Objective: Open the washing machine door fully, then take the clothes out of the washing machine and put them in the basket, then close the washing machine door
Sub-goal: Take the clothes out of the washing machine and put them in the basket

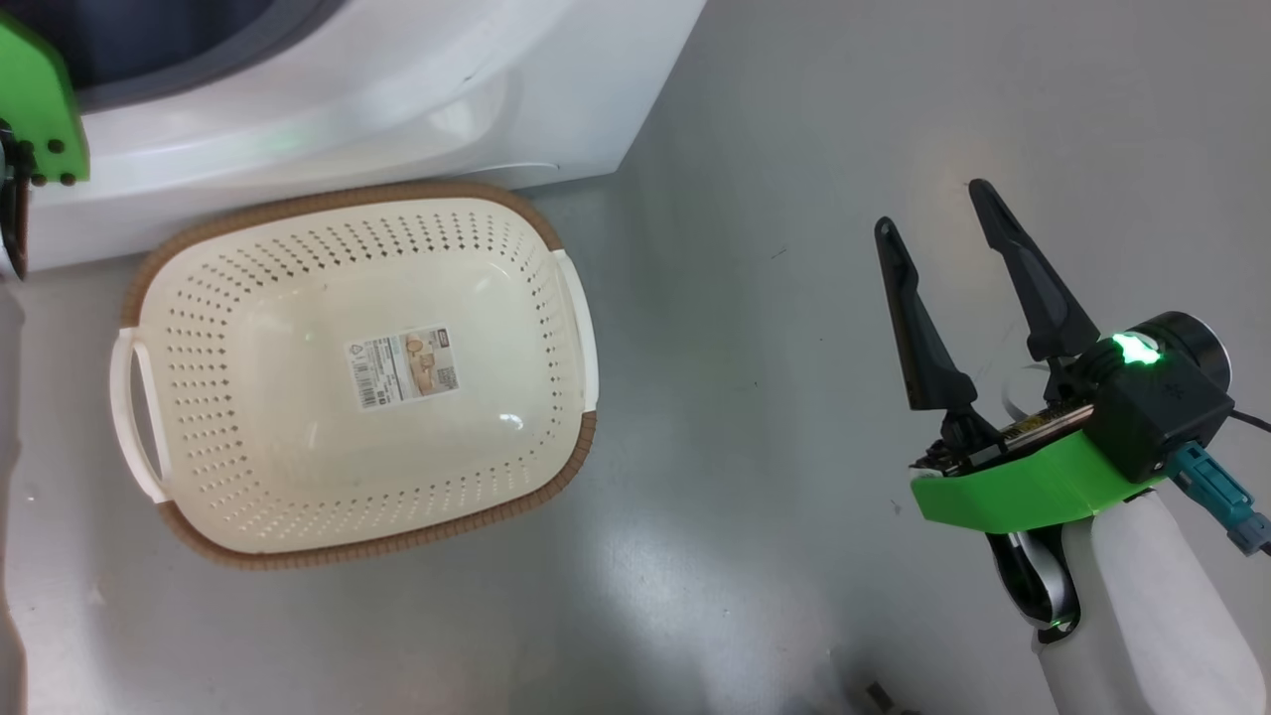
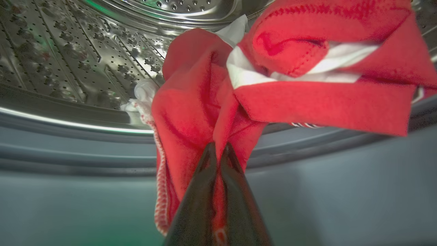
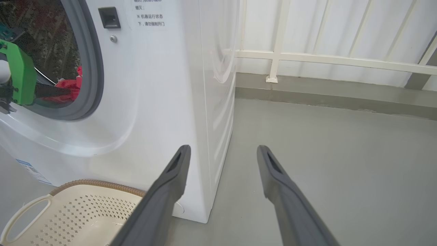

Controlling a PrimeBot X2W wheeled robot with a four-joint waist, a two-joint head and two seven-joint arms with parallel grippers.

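Left gripper (image 2: 218, 146) clamps clothes (image 2: 191, 109) in wrist view, seemingly by drum (image 2: 68, 51).

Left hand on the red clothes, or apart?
Touching. Left wrist view: the left hand is shut on the red clothes, fabric pinched between its closed jaws.

**A laundry corner in a bare test space**

It looked less like a home than a trial space. A white front-loading washing machine (image 3: 164, 102) stood free on a grey painted floor (image 3: 324, 153), a printed notice (image 3: 150, 15) stuck on its front. Beyond it ran a pale ribbed panel wall (image 3: 324, 30) braced with cream metal rails (image 3: 341, 61). A perforated plastic basket (image 1: 248, 278) sat on the floor just beside the machine.
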